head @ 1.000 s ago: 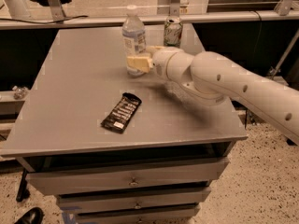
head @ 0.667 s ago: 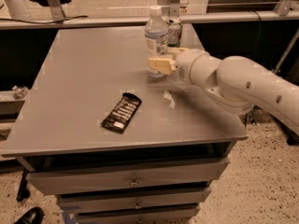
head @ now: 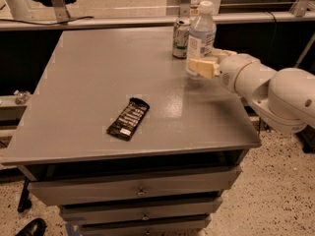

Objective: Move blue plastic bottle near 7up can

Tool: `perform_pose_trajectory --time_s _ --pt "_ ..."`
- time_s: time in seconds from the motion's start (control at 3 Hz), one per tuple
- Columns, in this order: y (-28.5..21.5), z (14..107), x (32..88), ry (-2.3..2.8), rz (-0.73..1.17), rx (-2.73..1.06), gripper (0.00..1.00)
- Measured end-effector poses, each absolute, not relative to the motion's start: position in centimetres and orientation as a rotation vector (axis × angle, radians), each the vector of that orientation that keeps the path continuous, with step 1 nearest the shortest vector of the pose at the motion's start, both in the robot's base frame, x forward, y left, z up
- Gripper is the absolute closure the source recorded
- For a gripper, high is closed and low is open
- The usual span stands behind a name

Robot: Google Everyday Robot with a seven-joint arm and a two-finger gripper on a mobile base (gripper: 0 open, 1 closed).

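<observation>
The blue plastic bottle [head: 201, 33] stands upright near the far right of the grey table [head: 98, 92], white cap on top, label around its middle. The 7up can [head: 181, 38] stands just to its left, close beside it and about half its height. My gripper [head: 203, 63] comes in from the right on the white arm [head: 266, 87]. Its cream fingers [head: 201, 68] are shut on the bottle's lower part. The bottle's base shows below the fingers.
A flat black snack wrapper [head: 128, 118] lies near the table's middle front. The table's right edge is just under my arm. Drawers [head: 138, 191] sit below the top. A rail and metal frame [head: 123, 19] run behind the table.
My gripper has carried the bottle to the right across the table, from left of the can to just right of the can.
</observation>
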State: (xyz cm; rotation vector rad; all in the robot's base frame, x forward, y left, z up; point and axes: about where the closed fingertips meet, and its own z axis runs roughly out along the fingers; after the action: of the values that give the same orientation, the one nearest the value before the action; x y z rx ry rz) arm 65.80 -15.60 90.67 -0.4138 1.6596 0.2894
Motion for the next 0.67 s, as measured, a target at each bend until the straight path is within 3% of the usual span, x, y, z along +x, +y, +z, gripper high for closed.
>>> perform_pose_trajectory --time_s 0.67 --pt "-17.0 91.4 67.1 1.657 0.245 -0.413 1.00"
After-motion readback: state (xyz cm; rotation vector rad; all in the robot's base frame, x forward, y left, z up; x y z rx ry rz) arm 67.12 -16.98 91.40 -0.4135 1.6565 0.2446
